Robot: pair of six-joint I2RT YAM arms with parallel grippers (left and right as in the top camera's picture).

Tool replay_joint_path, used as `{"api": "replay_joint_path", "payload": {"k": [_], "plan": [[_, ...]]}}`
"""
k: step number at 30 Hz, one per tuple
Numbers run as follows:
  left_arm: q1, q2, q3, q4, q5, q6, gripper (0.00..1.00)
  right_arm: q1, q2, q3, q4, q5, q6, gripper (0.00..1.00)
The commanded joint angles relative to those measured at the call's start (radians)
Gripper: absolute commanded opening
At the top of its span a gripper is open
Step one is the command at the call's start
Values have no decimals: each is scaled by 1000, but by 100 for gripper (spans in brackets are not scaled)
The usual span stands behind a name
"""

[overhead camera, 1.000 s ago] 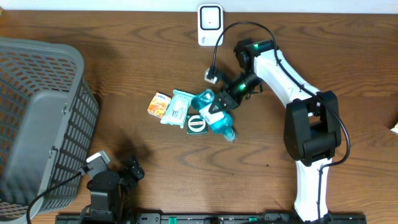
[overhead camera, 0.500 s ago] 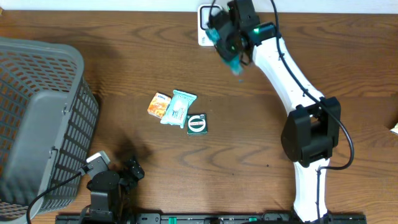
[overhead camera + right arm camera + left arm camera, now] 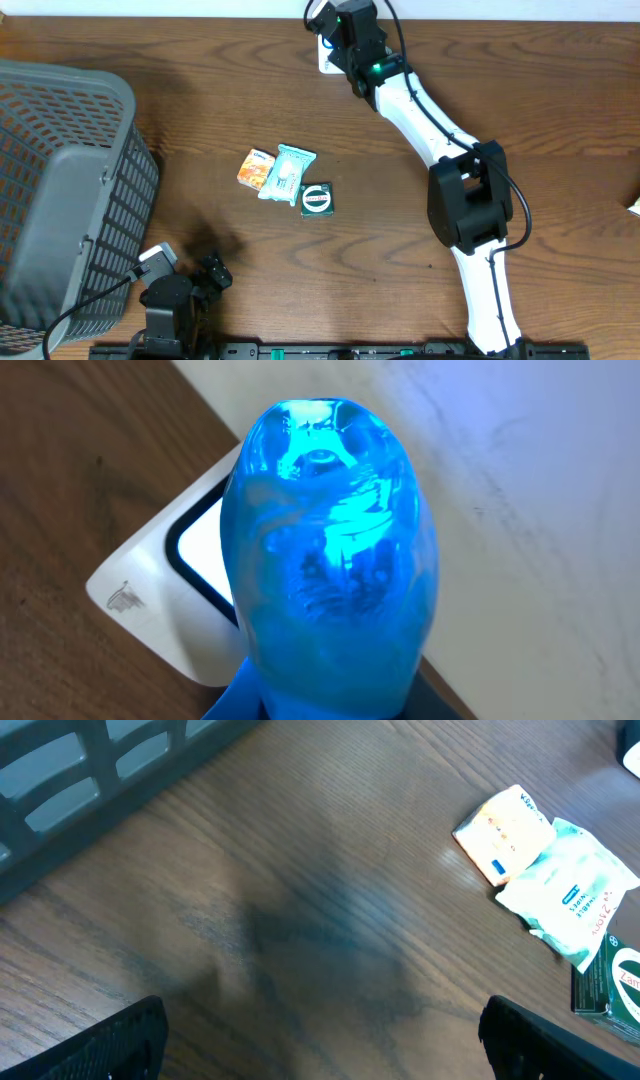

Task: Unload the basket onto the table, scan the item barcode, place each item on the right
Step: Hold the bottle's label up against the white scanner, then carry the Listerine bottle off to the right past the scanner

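Basket (image 3: 60, 180) sits at the table's (image 3: 560, 120) left edge; it plays no part in this step. The left gripper (image 3: 212, 272) idles near the front-left corner with its jaws spread wide and empty, so you have no risk from it unless it moves. The orange packet (image 3: 256, 167), wipes pack (image 3: 286, 172) and green box (image 3: 317, 199) lie bunched mid-table, well apart from the working arm. The action is at the far edge, where the right gripper (image 3: 340, 25) is closed narrow on the blue bottle (image 3: 325, 550) and holds it just above the scanner (image 3: 150, 585). From the wrist view you see the bottle end-on, and no barcode shows. Main risk, as a judgement: the code faces away from the scanner window and you get no read. Second risk: the bottle is glossy and curved, so glare or label curvature could spoil the scan even when it is aimed right. Third: a narrow pinch on a smooth round body may let it rotate or slip, and it would drop onto the scanner. Fourth: the wall (image 3: 540, 480) stands just behind, so any reorienting turn could knock the bottle against the wall or the scanner housing. Rotate slowly and watch for slip.
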Motion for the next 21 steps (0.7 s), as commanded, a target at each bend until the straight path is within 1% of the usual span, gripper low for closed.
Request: {"api": "replay_joint_path", "payload": {"k": [1,2,6,7,9,12,15,21], "plan": [[3,-2,-4,-63,-29,3,98,13,-19,27,42,73,-17,1],[3,-2,-4,-63,-29,3,98,13,-19,27,43,114,-9,1],[3,-2,-4,-63,-29,2,98,-6,-21,28,37,400,5,1],[3,-2,-4,-63,-29,3,98,-22,-21,28,27,470,5,1],[3,-2,-4,-63,-29,3,98,-65,-21,28,-6,550,6,1],[3,-2,-4,-63,-29,3,98,-148,-21,28,-67,591,38,1],[3,-2,-4,-63,-29,3,98,-275,-21,27,-215,597,84,1],[3,-2,-4,-63,-29,3,98,-549,-21,27,-460,528,258,1]]}}
